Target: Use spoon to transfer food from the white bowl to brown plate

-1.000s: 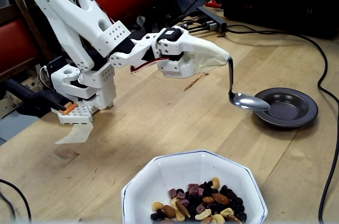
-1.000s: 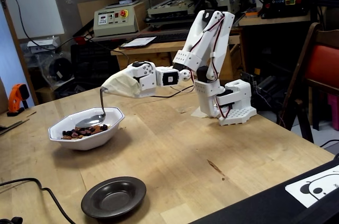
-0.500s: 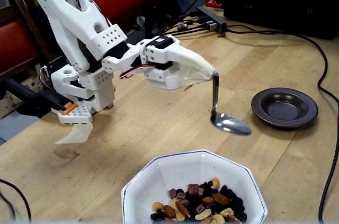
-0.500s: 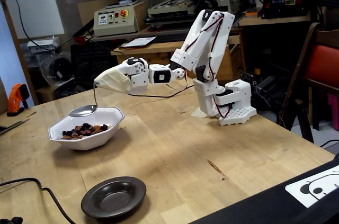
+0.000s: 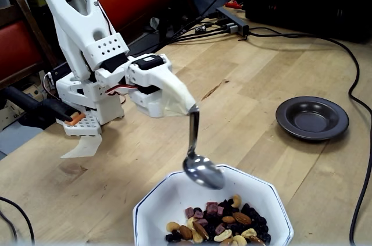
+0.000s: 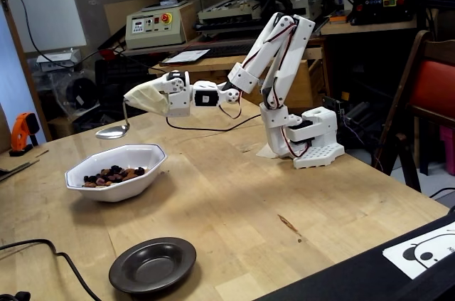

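Note:
My gripper [image 5: 189,106] [image 6: 130,102], its fingers wrapped in cream tape, is shut on the handle of the silver spoon [image 5: 202,170] [image 6: 112,131]. The spoon hangs downward, and its oval end looks empty. In both fixed views it hovers just above the rim of the white bowl [image 5: 174,193] [image 6: 146,162], on the side facing the arm. The food [image 5: 218,225] [image 6: 110,172], a mix of nuts, raisins and reddish cubes, lies in that bowl. Apart from both stands the brown plate [image 5: 312,118] [image 6: 153,264], with nothing in it.
The arm's white base [image 5: 87,106] [image 6: 306,141] is clamped to the wooden table [image 5: 250,83]. A black cable [image 5: 360,141] curves past the plate, and another cable [image 6: 43,247] lies at the table's front left. An orange tool [image 6: 23,130] and a panda sheet [image 6: 426,247] sit at the edges.
The arm has swung the spoon away from beside the brown plate, across the table, to above the white bowl's rim. The bowl and plate have stayed put.

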Action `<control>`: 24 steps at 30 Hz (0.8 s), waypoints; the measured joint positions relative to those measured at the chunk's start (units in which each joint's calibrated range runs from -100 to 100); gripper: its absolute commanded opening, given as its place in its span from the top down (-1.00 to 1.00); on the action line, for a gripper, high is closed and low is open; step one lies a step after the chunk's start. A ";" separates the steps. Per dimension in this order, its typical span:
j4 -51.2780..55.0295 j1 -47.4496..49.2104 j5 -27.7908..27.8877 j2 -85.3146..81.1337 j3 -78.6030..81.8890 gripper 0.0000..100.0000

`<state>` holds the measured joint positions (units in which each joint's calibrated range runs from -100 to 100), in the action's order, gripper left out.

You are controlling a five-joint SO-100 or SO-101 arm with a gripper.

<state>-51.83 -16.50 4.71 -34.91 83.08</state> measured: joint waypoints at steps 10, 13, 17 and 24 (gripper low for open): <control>0.00 -1.17 3.96 0.00 0.00 0.95; 0.00 -1.17 4.44 1.20 0.00 0.95; 0.00 -1.17 4.79 6.70 0.00 0.95; -0.56 -1.17 4.88 12.88 -1.18 0.95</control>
<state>-52.39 -17.66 9.60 -22.03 81.90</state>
